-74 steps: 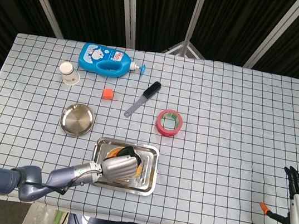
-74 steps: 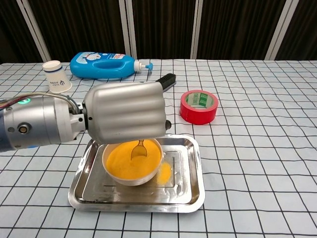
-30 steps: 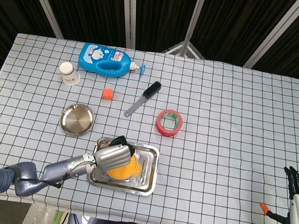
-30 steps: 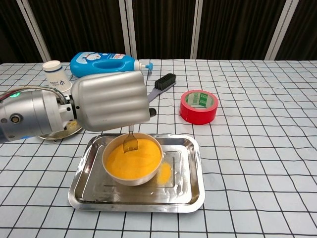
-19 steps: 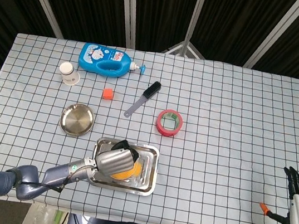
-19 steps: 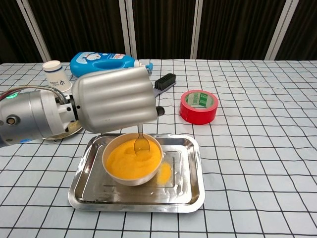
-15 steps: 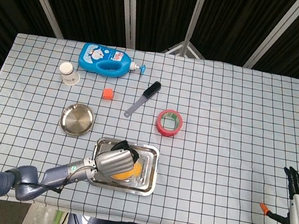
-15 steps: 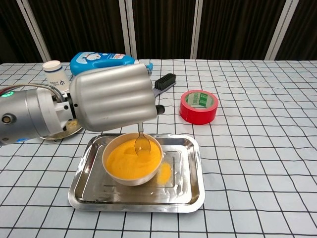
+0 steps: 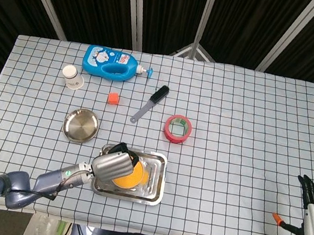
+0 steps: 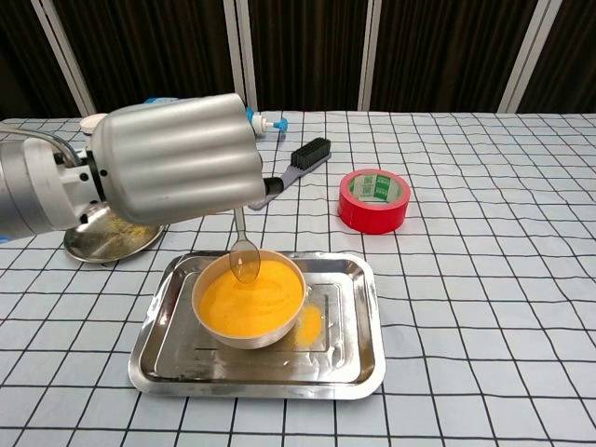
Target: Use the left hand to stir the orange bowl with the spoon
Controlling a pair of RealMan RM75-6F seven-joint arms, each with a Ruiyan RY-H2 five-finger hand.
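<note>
**Orange bowl under a held spoon**

Orange filling is seen in the bowl, which is sitting in the left half of a steel tray near the counter's front edge. The spoon is being gripped by the left hand, handle up, its scoop hanging at the bowl's far rim, just over the orange surface. Orange spill is lying on the tray beside the bowl. The right hand is being kept raised at the far right edge, well apart, fingers spread and holding nothing. A round steel dish, red tape, a brush, a blue bottle and a cup are lying farther back.
</note>
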